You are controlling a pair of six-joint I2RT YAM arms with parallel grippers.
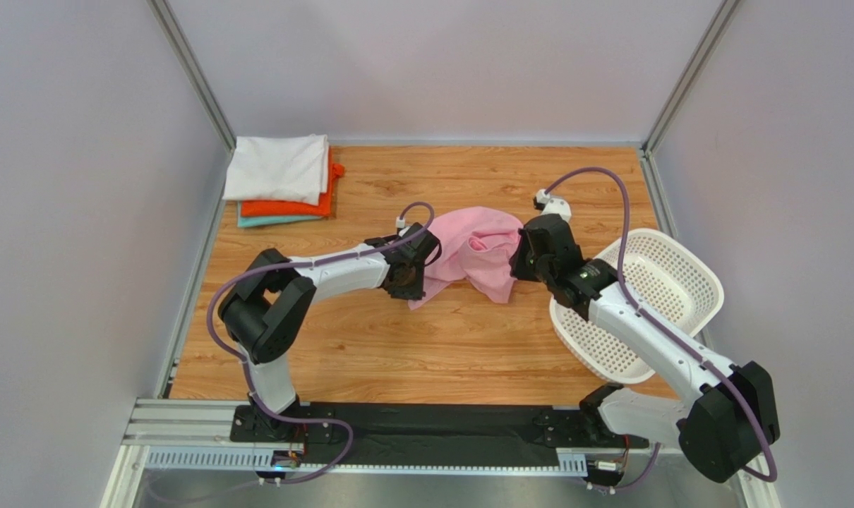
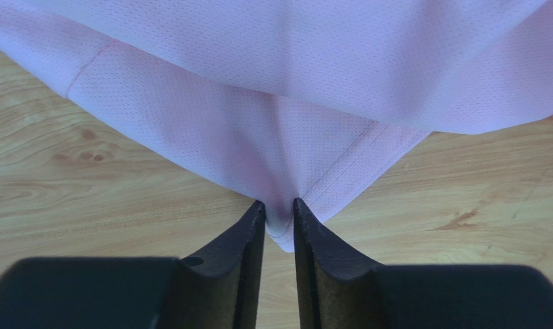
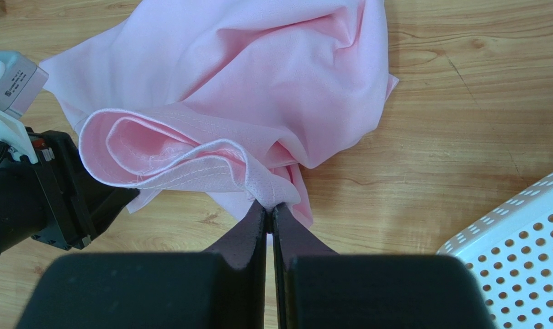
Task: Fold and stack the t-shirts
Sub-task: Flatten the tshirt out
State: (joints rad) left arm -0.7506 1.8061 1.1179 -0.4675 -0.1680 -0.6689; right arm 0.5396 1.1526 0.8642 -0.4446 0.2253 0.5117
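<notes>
A light pink t-shirt (image 1: 474, 254) lies crumpled in the middle of the wooden table, held up a little between both arms. My left gripper (image 1: 412, 277) is at its left edge. In the left wrist view a hemmed corner of the pink shirt (image 2: 258, 103) hangs between the left gripper's (image 2: 279, 203) narrowly parted jaws, with a gap still showing. My right gripper (image 3: 269, 205) is shut on a stitched fold of the pink shirt (image 3: 258, 82) at its right side. At the back left a white t-shirt (image 1: 278, 167) lies folded on an orange-red one (image 1: 331, 196) and a teal one (image 1: 272, 221).
A white perforated plastic basket (image 1: 665, 302) stands at the right, tilted beside my right arm; its rim (image 3: 519, 253) shows at the right wrist view's lower right. Grey walls close in the table on three sides.
</notes>
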